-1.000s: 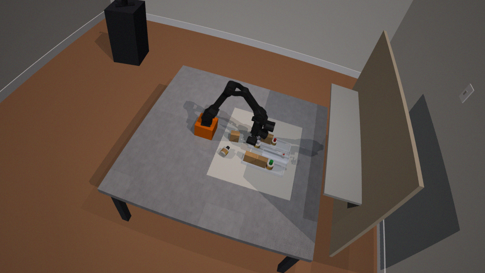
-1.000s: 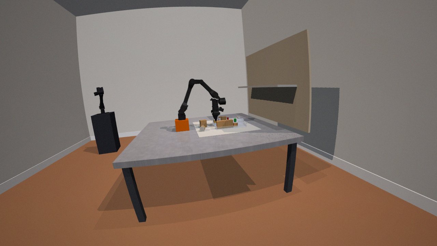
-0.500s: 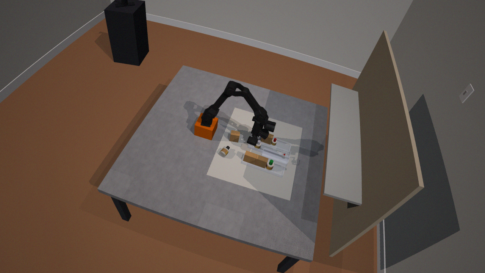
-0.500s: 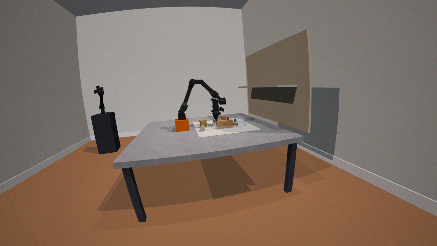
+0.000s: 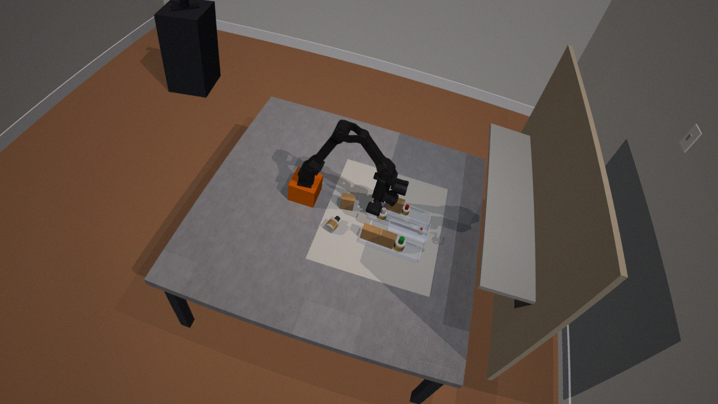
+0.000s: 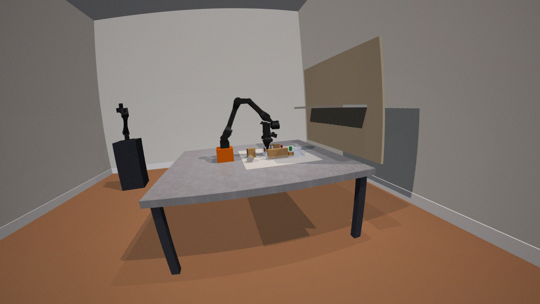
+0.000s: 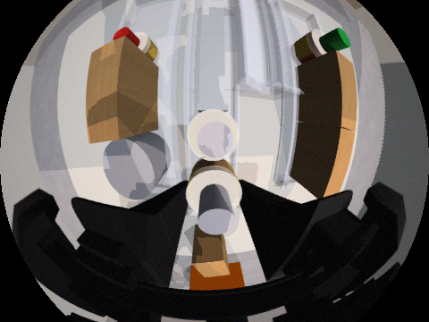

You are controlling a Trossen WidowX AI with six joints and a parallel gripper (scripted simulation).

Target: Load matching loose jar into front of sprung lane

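Note:
My gripper is shut on an upright white-shouldered jar with a pale grey cap, at the front end of the middle lane. Another jar with a pale cap stands just behind it in the clear middle lane. The two jars overlap in the wrist view, and I cannot tell whether they touch. The pusher plate is mostly hidden behind the rear jar. The front stop and the held jar's base are hidden, so its height over the lane floor cannot be told.
Brown boxes and jars with red and green caps flank the lane. A grey cylinder is close on the left. A dark-capped jar lies on the mat. A small box stands near the orange base.

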